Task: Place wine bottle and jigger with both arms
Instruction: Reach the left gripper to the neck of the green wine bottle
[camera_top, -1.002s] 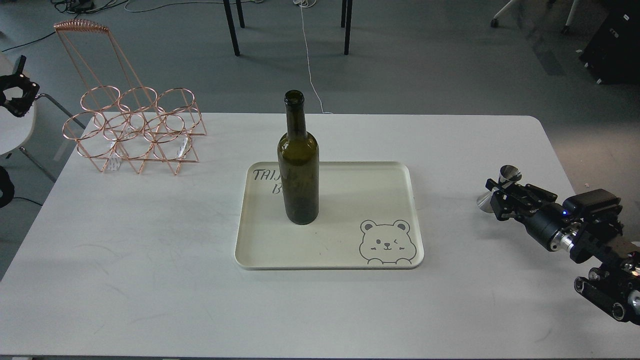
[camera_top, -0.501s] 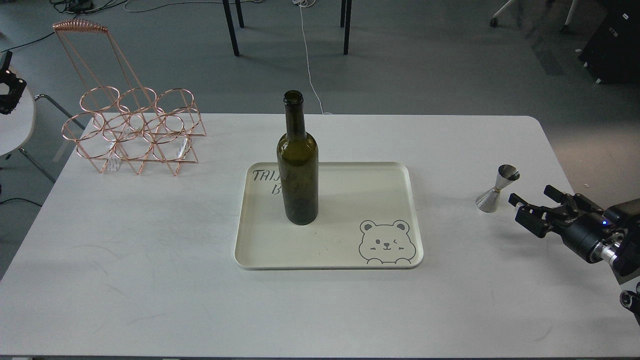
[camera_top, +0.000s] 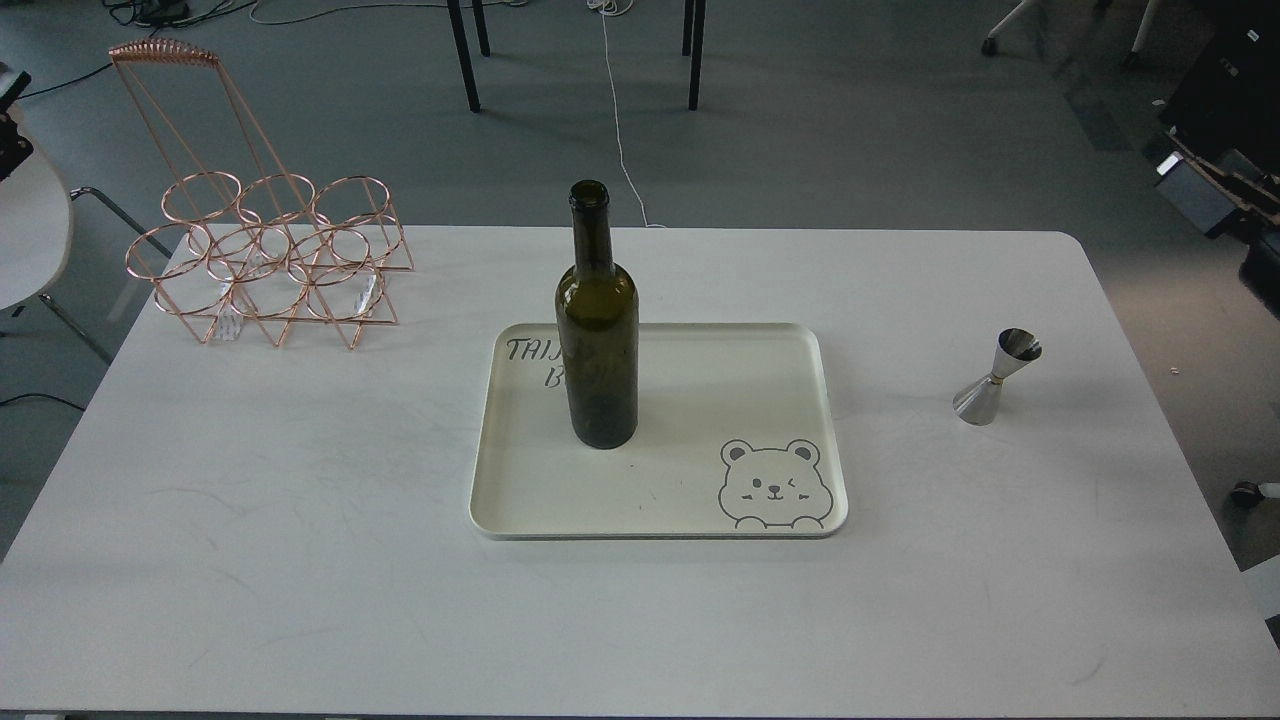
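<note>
The wine bottle (camera_top: 598, 340) is dark olive-green and stands upright on the back left part of a cream tray (camera_top: 780, 350). The jigger (camera_top: 997, 377) is a small shiny steel hourglass cup. It stands upright on the white table, right of the tray and apart from it. Nothing touches either one. Of my left arm only a dark sliver (camera_top: 9, 150) shows at the far left edge, well off the table; its fingers cannot be told apart. My right arm and gripper are partly in view at the upper right edge.
A copper wire bottle rack (camera_top: 265, 255) with a tall handle stands at the table's (camera_top: 300, 560) back left corner. The tray carries a bear drawing at its front right. Chair legs and cables are on the floor behind the table.
My right gripper, which was at the jigger one second ago, rose and drew back to the upper right edge of the view; the jigger stays standing. My left arm slid further off the left edge.
</note>
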